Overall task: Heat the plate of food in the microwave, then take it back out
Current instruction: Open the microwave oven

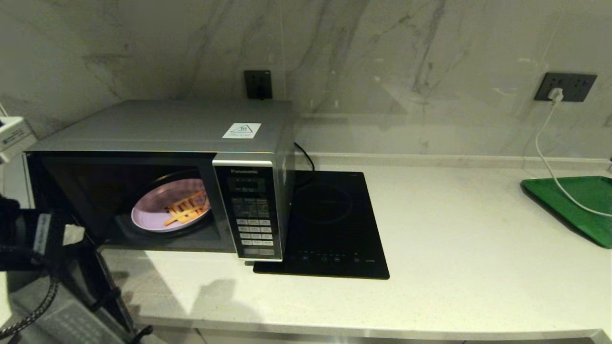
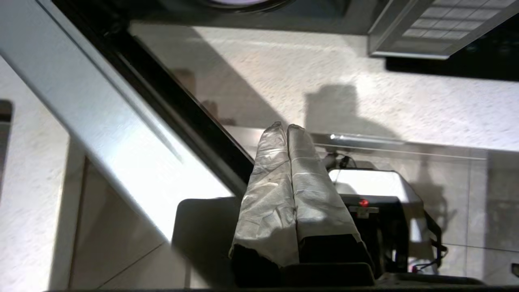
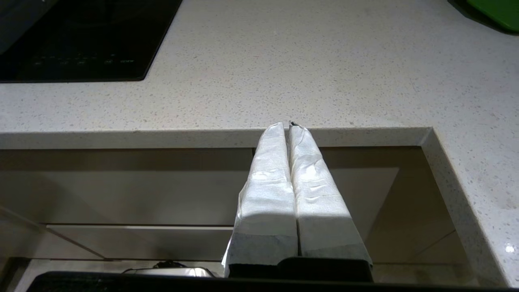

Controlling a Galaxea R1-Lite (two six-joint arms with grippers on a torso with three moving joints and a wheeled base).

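Note:
The silver microwave [image 1: 191,129] stands at the counter's left with its door [image 1: 103,286] swung open toward me. On the turntable inside sits the lilac plate [image 1: 150,210] with orange-yellow fries [image 1: 186,210]. My left arm [image 1: 24,239] is low at the far left, by the open door. Its gripper [image 2: 286,127] is shut and holds nothing, close beside the door's [image 2: 101,121] dark edge in front of the counter. My right gripper [image 3: 286,125] is shut and empty, just below the counter's front edge, outside the head view.
A flat black induction hob [image 1: 330,224] lies directly right of the microwave. A green tray [image 1: 578,205] sits at the far right with a white cable [image 1: 550,162] running across it from a wall socket. The open door juts out past the counter edge [image 3: 162,138].

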